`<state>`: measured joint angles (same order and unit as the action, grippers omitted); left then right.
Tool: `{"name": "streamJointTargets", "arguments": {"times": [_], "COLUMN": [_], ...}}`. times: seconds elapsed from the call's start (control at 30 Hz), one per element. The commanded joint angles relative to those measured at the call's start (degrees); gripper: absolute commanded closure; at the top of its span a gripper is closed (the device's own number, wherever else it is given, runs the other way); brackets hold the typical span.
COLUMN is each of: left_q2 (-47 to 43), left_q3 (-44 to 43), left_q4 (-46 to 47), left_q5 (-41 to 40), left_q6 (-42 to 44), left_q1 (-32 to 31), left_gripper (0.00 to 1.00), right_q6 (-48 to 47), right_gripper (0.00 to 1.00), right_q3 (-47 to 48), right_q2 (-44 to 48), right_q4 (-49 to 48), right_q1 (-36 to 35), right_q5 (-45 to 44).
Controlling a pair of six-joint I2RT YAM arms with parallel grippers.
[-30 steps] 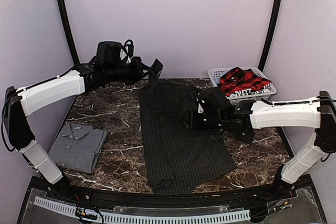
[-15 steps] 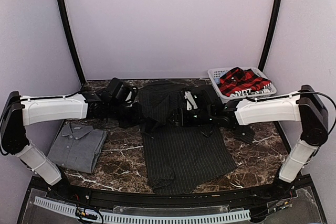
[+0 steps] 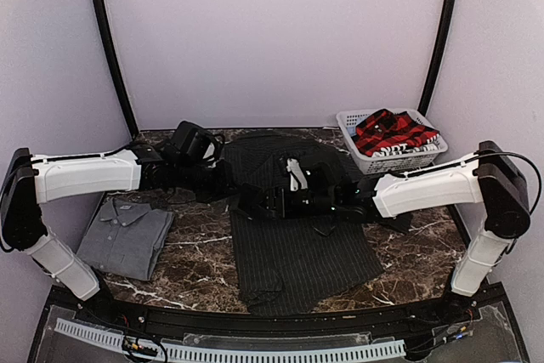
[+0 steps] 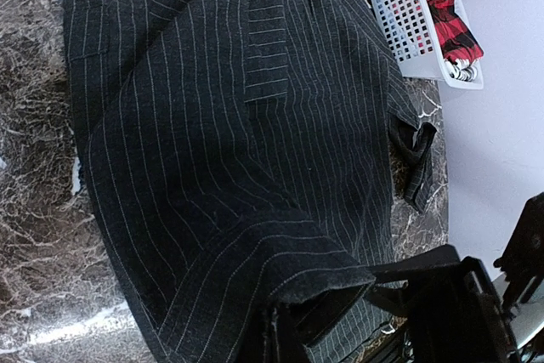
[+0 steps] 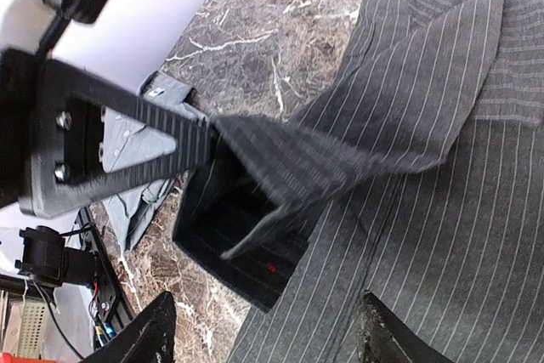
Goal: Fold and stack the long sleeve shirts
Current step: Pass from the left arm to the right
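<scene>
The black pinstriped long sleeve shirt [image 3: 289, 252] lies spread down the middle of the marble table [image 3: 195, 167]. My left gripper [image 3: 236, 196] is shut on a fold of it at its left edge and holds that cloth a little off the table; in the left wrist view the cloth drapes over the gripper [image 4: 279, 333]. My right gripper [image 3: 259, 203] hovers open just beside it, its fingers [image 5: 161, 329] straddling the raised flap of the shirt [image 5: 442, 193] without touching it. A folded grey shirt [image 3: 126, 235] rests at the left. The red-and-black plaid shirt [image 3: 391, 132] lies in the basket.
The white slatted basket [image 3: 408, 159] stands at the back right corner of the table, and shows again in the left wrist view [image 4: 408, 23]. Both arms reach in low across the table's middle and nearly meet. Curved black poles rise at the back corners.
My left gripper has come down from high at the back to the shirt's left middle, bringing the held cloth with it. My right gripper has slid left across the shirt to meet it.
</scene>
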<state>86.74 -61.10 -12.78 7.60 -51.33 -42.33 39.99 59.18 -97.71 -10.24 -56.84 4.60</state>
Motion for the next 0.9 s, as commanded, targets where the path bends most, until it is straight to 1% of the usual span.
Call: {"name": "streamJointTargets", "arguments": {"times": [0.0, 0.13, 0.2, 0.3, 0.43, 0.53, 0.63, 0.77, 0.8, 0.87], "left_q2": [1.28, 2.00, 1.91, 1.76, 1.74, 1.30, 1.29, 1.14, 0.95, 0.72], "left_q3": [-2.63, -2.72, -2.52, -2.37, -2.40, -2.32, -2.35, -2.62, -2.90, -3.92], "left_q4": [1.61, 1.26, 1.22, 1.20, 1.20, 1.07, 1.52, 1.46, 1.33, 0.46], "left_q5": [3.00, 4.74, 5.19, 5.89, 6.68, 6.63, 7.41, 7.91, 8.08, 8.03], "left_q6": [1.77, 2.23, 2.69, 3.28, 4.02, 4.61, 5.35, 6.32, 6.59, 7.67], "left_q1": [0.08, 0.05, 0.05, 0.05, 0.05, 0.05, 0.05, 0.08, 0.06, 0.32], "left_gripper": [1.00, 1.00, 1.00, 1.00, 1.00, 1.00, 1.00, 1.00, 1.00, 0.93], "right_q6": [2.88, 3.83, 4.43, 5.24, 6.21, 7.19, 6.85, 5.54, 4.85, 3.18], "right_gripper": [0.32, 0.34, 0.35, 0.39, 0.51, 0.57, 0.67, 0.98, 1.00, 1.00], "right_q3": [-0.67, 1.59, 3.01, 4.48, 6.56, 5.93, 6.76, 9.00, 10.06, 11.62], "right_q2": [0.87, -0.43, -1.45, -3.11, -5.51, -5.14, -5.58, -6.27, -6.21, -5.57], "right_q4": [-3.33, -3.18, -1.97, -1.33, 0.23, 1.70, 2.86, 5.61, 6.97, 9.87], "right_q1": [-0.82, -0.82, -0.82, -0.81, -0.83, -0.86, -0.69, -0.15, 0.02, 0.87], "right_q5": [-3.46, -4.39, -6.64, -6.88, -5.92, -7.44, -8.11, -9.61, -10.39, -12.84]}}
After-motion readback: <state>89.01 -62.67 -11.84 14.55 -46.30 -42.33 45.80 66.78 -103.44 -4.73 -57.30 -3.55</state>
